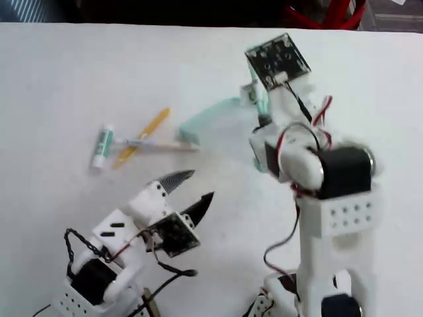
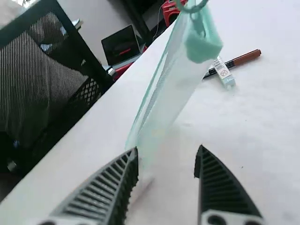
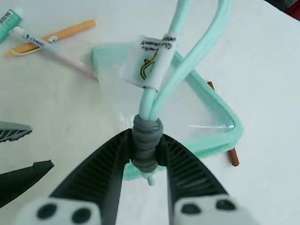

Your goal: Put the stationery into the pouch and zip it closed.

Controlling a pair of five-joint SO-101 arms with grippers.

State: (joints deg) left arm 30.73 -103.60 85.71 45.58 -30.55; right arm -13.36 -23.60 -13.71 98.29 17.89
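Note:
A mint green pouch [image 1: 206, 117] with a clear side lies mid-table, one end raised. My right gripper [image 3: 146, 146] is shut on the grey toggle [image 3: 146, 136] of the pouch's mint cord [image 3: 187, 51], just right of the pouch [image 3: 206, 110]. A brown pencil [image 3: 232, 157] pokes out from under it. A yellow pen [image 1: 143, 136], a white pen [image 1: 158, 144] and a glue stick [image 1: 102, 146] lie crossed to the pouch's left. My left gripper [image 1: 190, 187] is open near the front, pointing at the pouch [image 2: 174, 79] with nothing between its fingers [image 2: 112, 187].
The white table [image 1: 59, 72] has free room at the left and back. The right arm's body [image 1: 330, 198] stands over the front right. Beyond the far edge are a black mesh chair [image 2: 42, 70] and room clutter.

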